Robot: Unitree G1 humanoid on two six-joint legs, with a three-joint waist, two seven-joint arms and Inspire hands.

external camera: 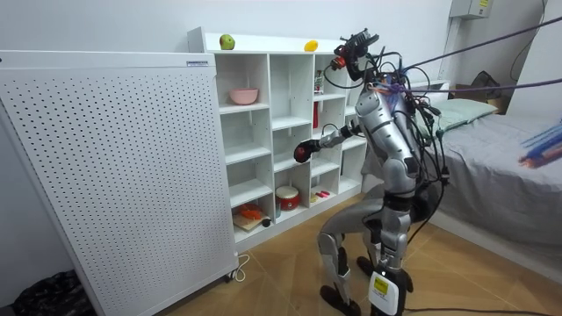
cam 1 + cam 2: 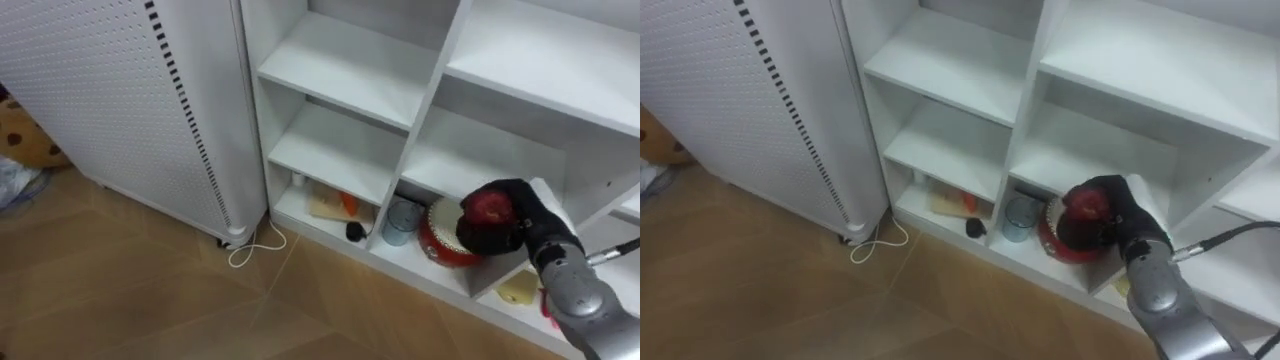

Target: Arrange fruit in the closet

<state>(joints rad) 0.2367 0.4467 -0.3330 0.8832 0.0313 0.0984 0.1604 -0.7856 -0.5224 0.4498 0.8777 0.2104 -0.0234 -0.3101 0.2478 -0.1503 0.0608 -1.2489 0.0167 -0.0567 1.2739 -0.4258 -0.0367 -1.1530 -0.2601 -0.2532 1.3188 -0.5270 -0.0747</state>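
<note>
Progress looks partway. The round red apple-like fruit [image 2: 488, 208] is on no shelf yet. It sits in the robot's right hand [image 2: 522, 222], with the dark fingers curled round it from behind and below in a full wrap. The fruit faces the white open-fronted cubby closet [image 2: 345, 70].

In the room view a round green fruit [image 1: 227, 41] and a yellow lemon-shaped fruit [image 1: 311, 45] lie on the closet's top board, well apart. I can't tell whether those two count as placed or are waiting to go inside. What is left, by my judgement, is to carry the red fruit into a compartment, set it down and let go.

The right arm enters from the lower right of the eye views with the forearm raised. The hand is held out in free air before the closet and touches no shelf. From the head camera it overlaps the low compartment holding a round red drum [image 2: 440, 248] and a grey metal cup [image 2: 400, 222]. The room view puts the hand higher, about level with the middle shelves and just short of their front edge.

A pink bowl [image 1: 244, 95] stands in an upper compartment of the column at the room view's left. The robot stands close before the closet with its knees bent. A tall white perforated panel [image 2: 120, 100] stands beside the closet on the robot's left.
</note>
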